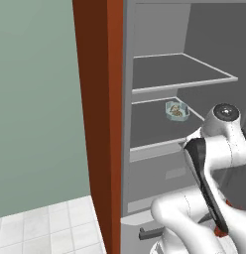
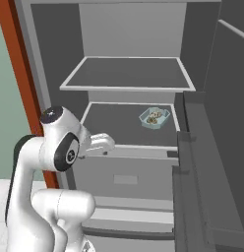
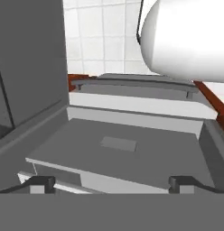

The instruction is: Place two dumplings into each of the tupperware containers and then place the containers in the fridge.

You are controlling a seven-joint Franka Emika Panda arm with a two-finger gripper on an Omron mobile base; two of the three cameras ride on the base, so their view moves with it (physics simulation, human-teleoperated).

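The grey fridge [image 1: 159, 74] [image 2: 129, 74] stands open in front of me. On its middle shelf, towards the right, sits one pale blue-teal tupperware container [image 1: 175, 111] [image 2: 154, 117] with tan dumplings [image 1: 177, 113] [image 2: 153, 118] inside. The second container and the other dumplings are out of view. My gripper [image 3: 111, 184] is open with nothing between its fingertips [image 3: 41, 182]. It points down at the fridge's lower drawer front [image 3: 118, 144], about level with and just in front of the container's shelf.
The open fridge door [image 2: 207, 172] juts out on the right. A reddish-brown wood panel [image 1: 97, 124] [image 2: 20, 74] flanks the fridge on the left, with a green wall [image 1: 35, 99] and white floor tiles [image 1: 45, 228] beyond it. The upper shelf [image 2: 129, 81] is bare.
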